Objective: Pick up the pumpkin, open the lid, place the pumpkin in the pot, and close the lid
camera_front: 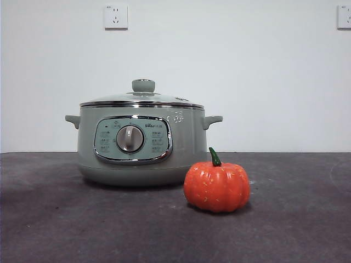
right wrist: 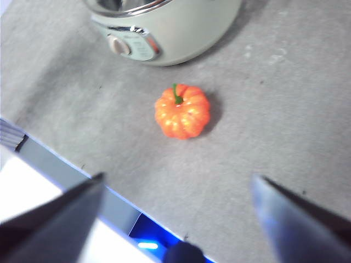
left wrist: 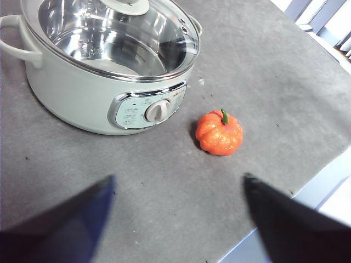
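A squat, round sage-green electric pot [camera_front: 137, 148] sits on a dark grey, felt-like table [camera_front: 55, 219], its shallow domed glass lid [camera_front: 141, 99] seated flat inside a shiny chrome rim and topped by a round sage-green knob [camera_front: 143, 85]. A chrome-framed control panel [camera_front: 132, 139] with a ribbed silver dial [camera_front: 130, 138] faces the front camera, and 2 small handles jut from the pot's sides. Through the glass, the left wrist view shows a polished steel bowl. Just beside the pot, near the panel's side but apart from it, rests a small ribbed orange pumpkin [camera_front: 216, 187] flecked with pale speckles, upright, its curved green stem [camera_front: 214, 157] on top. The left gripper [left wrist: 178, 219] hangs above the table with its 2 black jaws spread wide, holding nothing, the pumpkin and pot both ahead of it. The right gripper [right wrist: 178, 211] hangs near the table's edge, jaws likewise spread wide and empty. 2 white wall sockets [camera_front: 115, 17] sit on the pale wall behind.
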You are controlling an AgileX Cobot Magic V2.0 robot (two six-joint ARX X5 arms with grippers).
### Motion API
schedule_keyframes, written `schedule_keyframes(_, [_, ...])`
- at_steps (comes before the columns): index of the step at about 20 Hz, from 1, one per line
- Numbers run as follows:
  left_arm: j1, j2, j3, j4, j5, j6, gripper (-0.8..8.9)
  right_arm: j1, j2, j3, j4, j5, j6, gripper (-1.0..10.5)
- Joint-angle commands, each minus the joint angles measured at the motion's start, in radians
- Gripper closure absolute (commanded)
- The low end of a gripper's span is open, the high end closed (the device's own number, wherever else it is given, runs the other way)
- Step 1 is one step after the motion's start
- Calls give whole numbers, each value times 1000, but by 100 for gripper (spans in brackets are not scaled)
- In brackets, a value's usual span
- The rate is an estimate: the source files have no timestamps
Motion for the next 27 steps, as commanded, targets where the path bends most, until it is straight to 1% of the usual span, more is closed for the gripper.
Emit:
schedule_keyframes(1, [-3, -2, 3, 5, 8, -2, 59, 46, 11, 1, 16, -2, 27, 223])
schedule_keyframes(5, [-3, -2, 3, 5, 8, -2, 59, 165, 88, 1, 58, 18, 29, 223])
schedule_keyframes(8, [-3, -2, 3, 5, 8, -3, 59, 260, 200, 1, 113, 103, 34, 223])
schedule_keyframes(9, [-3, -2, 3, 5, 8, -3, 59, 286, 237, 1, 132, 117, 34, 223])
schedule_keyframes(14, [-3, -2, 3, 5, 8, -3, 60, 384, 384, 1, 256, 215, 35, 223])
schedule_keyframes(20, [-3, -2, 3, 5, 8, -3, 60, 446, 547, 1, 397, 300, 34, 223])
schedule_keyframes(26, [-3, -2, 3, 6, 8, -3, 59, 482, 721, 1, 521, 372, 34, 222])
schedule_keyframes(27, [-3, -2, 3, 5, 8, -3, 60, 482, 745, 1, 537, 372, 34, 222])
